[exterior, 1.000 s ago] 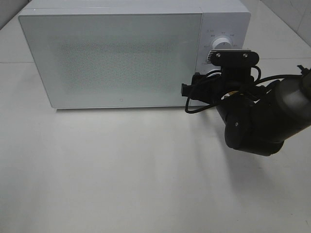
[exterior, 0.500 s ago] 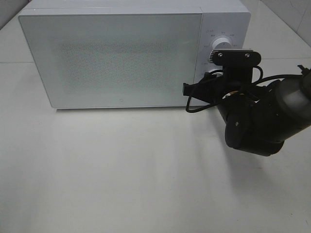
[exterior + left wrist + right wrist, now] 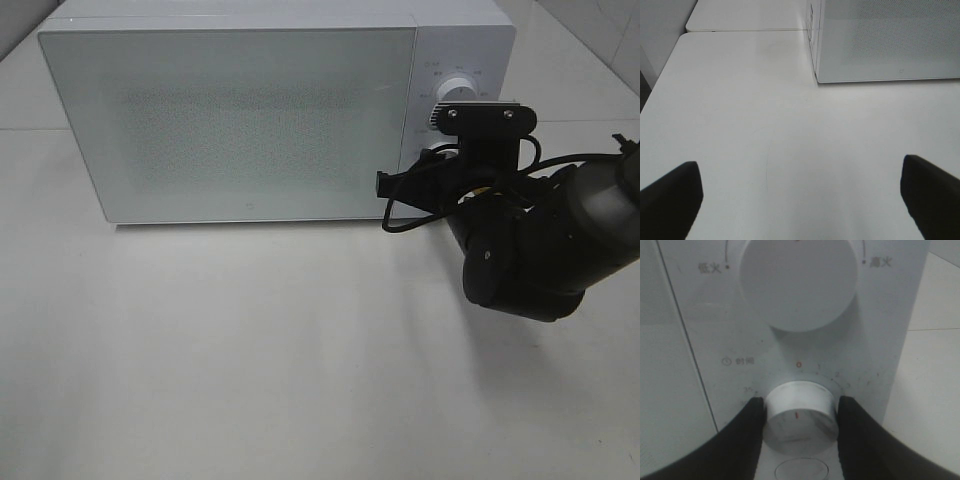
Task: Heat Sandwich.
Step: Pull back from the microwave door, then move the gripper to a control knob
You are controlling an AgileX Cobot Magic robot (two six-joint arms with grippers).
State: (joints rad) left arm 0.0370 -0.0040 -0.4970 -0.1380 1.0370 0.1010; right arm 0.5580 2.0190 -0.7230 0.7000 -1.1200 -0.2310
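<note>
- White microwave (image 3: 465,45) fills the upper half of the high view, its frosted door (image 3: 230,120) closed. The right gripper (image 3: 800,411) sits at the control panel, right of centre, its black fingers clamped on either side of the silver timer knob (image 3: 799,417), whose red mark points at zero.
- Risk: the smooth, round knob could slip between the fingers as the wrist turns, leaving the timer unset. An off-axis twist could also drag the fingers onto the panel, or overshoot the wanted minutes.
- The larger power dial (image 3: 799,282) next to the knob is untouched.
- The left gripper (image 3: 800,200) hangs with fingers wide apart over the counter (image 3: 765,125), holding nothing.
- The sandwich shows in no view. It is presumably behind the door, but the speckled glass hides it, so its look cannot be told.
</note>
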